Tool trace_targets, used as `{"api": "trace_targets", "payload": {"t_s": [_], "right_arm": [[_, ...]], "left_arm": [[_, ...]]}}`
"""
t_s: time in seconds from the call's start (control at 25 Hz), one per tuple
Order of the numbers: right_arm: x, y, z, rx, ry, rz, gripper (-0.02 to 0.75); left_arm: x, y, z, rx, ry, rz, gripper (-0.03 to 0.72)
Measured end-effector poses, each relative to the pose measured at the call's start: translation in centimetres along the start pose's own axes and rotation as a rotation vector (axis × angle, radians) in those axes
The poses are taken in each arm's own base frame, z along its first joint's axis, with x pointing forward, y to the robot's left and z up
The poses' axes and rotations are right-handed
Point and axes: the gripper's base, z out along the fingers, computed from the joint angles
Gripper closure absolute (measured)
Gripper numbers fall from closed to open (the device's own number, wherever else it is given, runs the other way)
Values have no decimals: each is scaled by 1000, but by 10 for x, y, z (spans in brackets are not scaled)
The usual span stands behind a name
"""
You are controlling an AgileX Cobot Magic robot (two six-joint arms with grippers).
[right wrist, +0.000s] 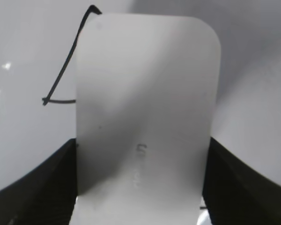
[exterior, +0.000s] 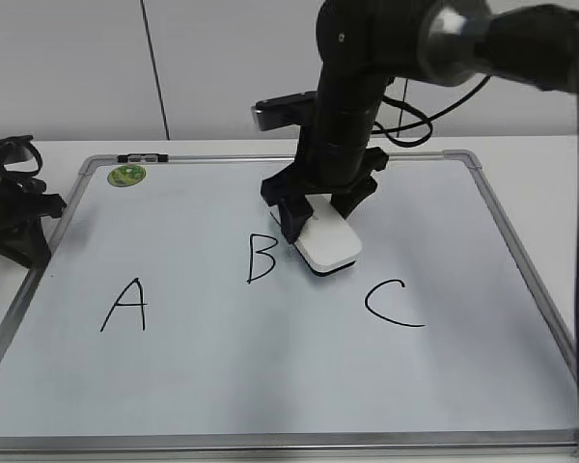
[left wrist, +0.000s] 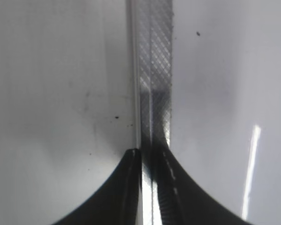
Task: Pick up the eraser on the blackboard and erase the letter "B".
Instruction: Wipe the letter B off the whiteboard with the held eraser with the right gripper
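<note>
Right wrist view shows you the eraser (right wrist: 145,117) clamped between the right fingers (right wrist: 42,183), one on each long side; it sits just right of the letter "B" (exterior: 261,258) on the whiteboard (exterior: 482,289); you're at the wiping step, so next sweep it left across the strokes; left fingers (left wrist: 131,187) are pressed together, idle.

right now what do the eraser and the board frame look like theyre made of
Eraser: seemingly smooth matte white plastic, with rounded corners, faint lettering on top and a dark underside. Frame: probably brushed grey metal, going by its dull sheen, though painted plastic is possible.
</note>
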Motion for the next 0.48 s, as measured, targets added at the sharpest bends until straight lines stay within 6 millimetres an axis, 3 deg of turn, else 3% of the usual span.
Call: {"api": "trace_targets", "payload": {"t_s": [0.2, 0.48], "right_arm": [[-20, -4, 27, -1, 1, 16, 192], [-26, -7, 48, 3, 21, 23, 193]], "left_arm": [[0, 0, 0, 1, 4, -1, 584], [0, 1, 0, 1, 3, -2, 584]]}}
